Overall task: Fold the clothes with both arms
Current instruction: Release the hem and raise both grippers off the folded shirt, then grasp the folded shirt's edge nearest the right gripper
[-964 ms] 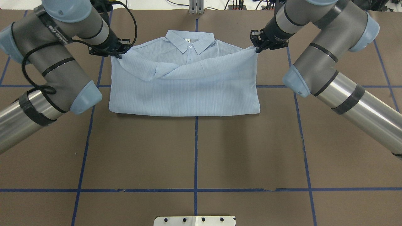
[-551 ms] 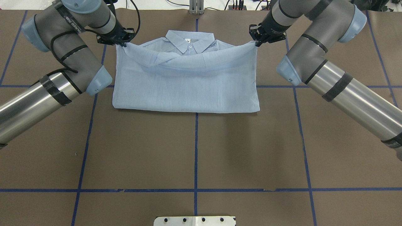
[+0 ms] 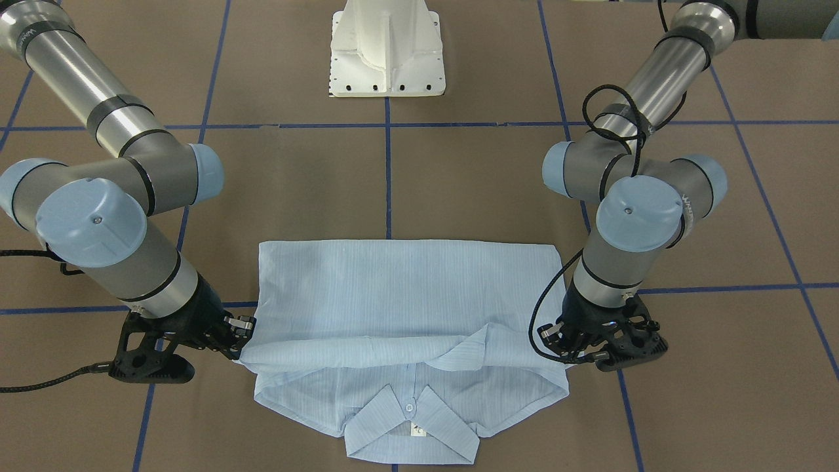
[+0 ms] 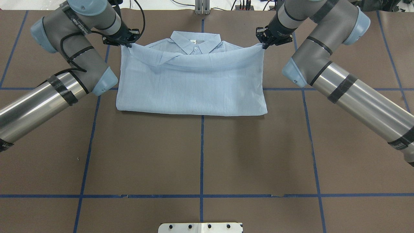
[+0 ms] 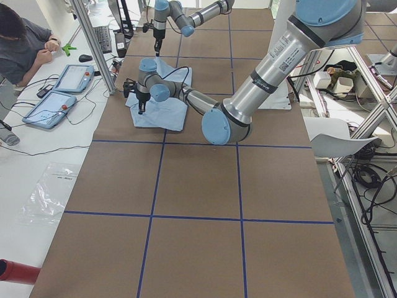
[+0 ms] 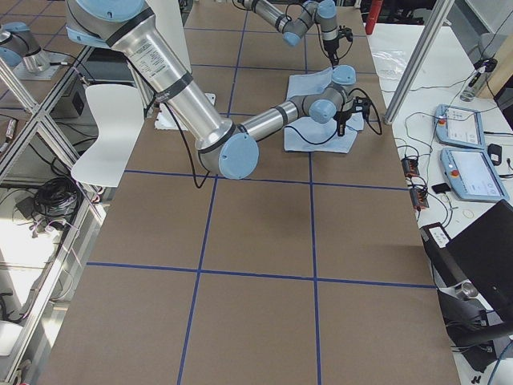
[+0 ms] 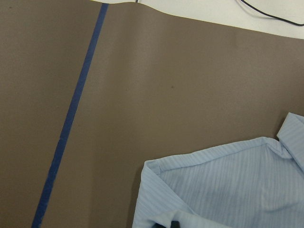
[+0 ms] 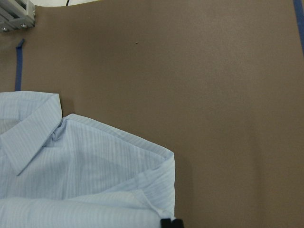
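Shirt [image 4: 194, 87] is being supported by brown surface [image 4: 200, 155], on far half, centred on blue tape line [image 4: 201, 155]. Collar [image 4: 195, 42] is being pointed away from robot. Lower part is being held doubled over body, its edge sagging just short of collar. Left hand [image 4: 125, 45] is being clamped on one corner of that edge, right hand [image 4: 263, 46] on other. Both corners are being held slightly raised.

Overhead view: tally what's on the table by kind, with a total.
Light-blue shirt: 1
Robot arms: 2 (left arm, right arm)
Grippers: 2 (left gripper, right gripper), each pinching the shirt's folded edge
White pedestal base: 1
Total: 6
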